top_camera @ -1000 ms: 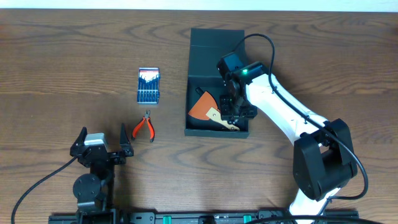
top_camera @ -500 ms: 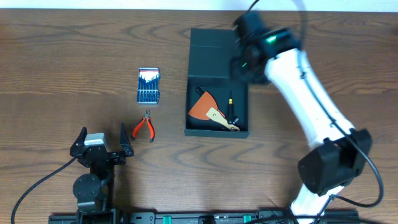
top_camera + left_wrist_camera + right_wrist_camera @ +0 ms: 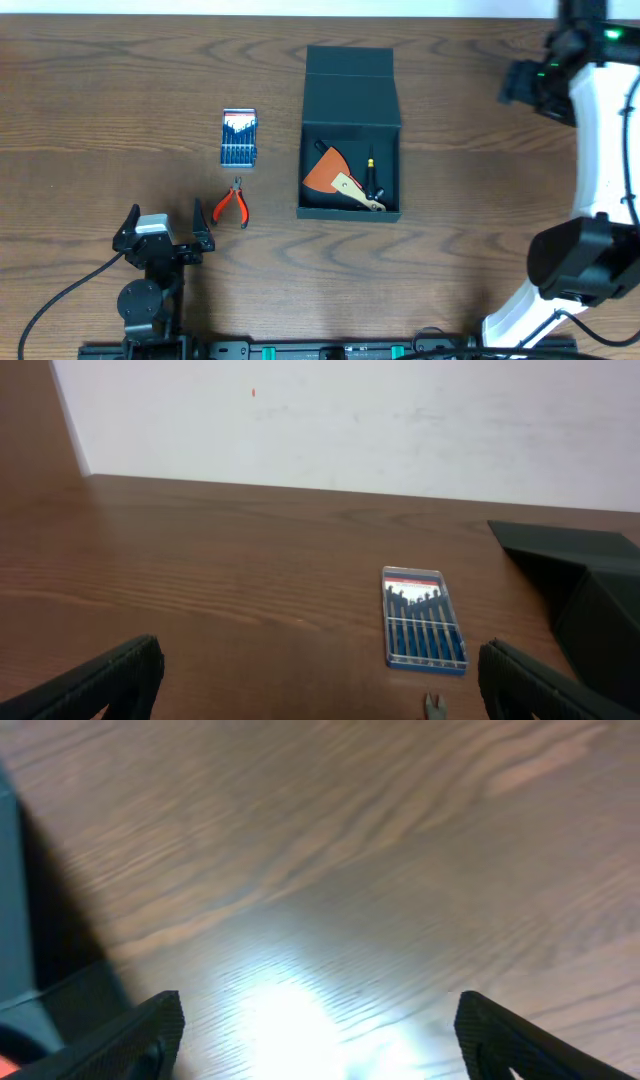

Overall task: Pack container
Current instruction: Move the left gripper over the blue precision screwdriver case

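The container, a dark box with its flap lid open toward the far side, stands mid-table. Inside lie an orange scraper, a beige-handled tool and a black screwdriver. My right gripper hangs to the right of the box, over bare wood. In the right wrist view it is open with nothing between its fingers, and the container's edge shows at the left. My left gripper rests open near the front left. Its own view shows the gripper empty and the container at the right.
A small blue screwdriver-set case lies left of the box, also visible as the case in the left wrist view. Red-handled pliers lie just in front of it, near the left gripper. The right arm's white links run along the table's right side.
My right gripper rose out of the container and swung far right, its jaws opening wide. The black screwdriver now lies in the box. The left arm has not moved.
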Controlling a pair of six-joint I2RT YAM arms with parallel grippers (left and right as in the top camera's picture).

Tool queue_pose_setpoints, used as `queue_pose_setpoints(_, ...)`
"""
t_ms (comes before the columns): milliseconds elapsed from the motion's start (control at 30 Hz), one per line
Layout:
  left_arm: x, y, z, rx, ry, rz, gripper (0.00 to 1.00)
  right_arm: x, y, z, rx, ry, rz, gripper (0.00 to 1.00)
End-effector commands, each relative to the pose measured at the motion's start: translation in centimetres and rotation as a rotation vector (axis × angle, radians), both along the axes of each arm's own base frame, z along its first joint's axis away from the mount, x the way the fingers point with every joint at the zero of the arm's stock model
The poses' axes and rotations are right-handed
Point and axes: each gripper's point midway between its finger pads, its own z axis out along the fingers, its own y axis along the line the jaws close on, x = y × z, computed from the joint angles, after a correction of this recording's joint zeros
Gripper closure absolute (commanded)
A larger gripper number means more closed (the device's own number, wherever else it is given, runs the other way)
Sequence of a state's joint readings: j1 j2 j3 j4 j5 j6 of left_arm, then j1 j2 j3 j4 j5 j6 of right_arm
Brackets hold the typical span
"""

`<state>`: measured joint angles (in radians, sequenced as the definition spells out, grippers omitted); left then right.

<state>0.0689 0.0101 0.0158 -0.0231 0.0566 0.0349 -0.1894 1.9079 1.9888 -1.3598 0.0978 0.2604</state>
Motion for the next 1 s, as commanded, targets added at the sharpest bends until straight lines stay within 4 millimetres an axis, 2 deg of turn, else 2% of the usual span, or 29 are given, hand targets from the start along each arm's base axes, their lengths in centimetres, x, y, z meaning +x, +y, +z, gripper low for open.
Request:
queue_pose_setpoints(0, -0.1, -0.3, -1.4, 0.012, 0.046, -0.018, 0.01, 0.0, -0.3, 0.6, 0.034, -0.024, 0.022, 0.03)
queue_pose_setpoints(33, -0.1, -0.3, -1.4, 0.012, 0.046, -0.018, 0.01, 0.0, -0.6, 0.6, 0.035, -0.023, 0.017, 0.01)
queue_pose_setpoints(567, -0.1, -0.4, -1.2, 0.002, 0.036, -0.021, 0.01, -0.1, -0.7, 0.6, 0.033, -0.021, 0.012, 0.01)
queue_pose_setpoints(633, 0.1, -0.7, -0.4, 0.003, 0.004, -0.039, 0.01, -0.1, -0.7, 0.6, 0.033, -0.021, 0.012, 0.01)
queue_pose_setpoints(800, -0.1, -2.6, 3.1, -0.006, -0.093, -0.15, 0.01, -0.1, -0.7, 0.6, 0.033, -0.021, 0.012, 0.01)
queue_pose_setpoints(967, -0.3, -2.6, 5.2, -0.01, 0.039, -0.147, 0.02, -0.1, -0.7, 0.6, 0.033, -0.021, 0.012, 0.01)
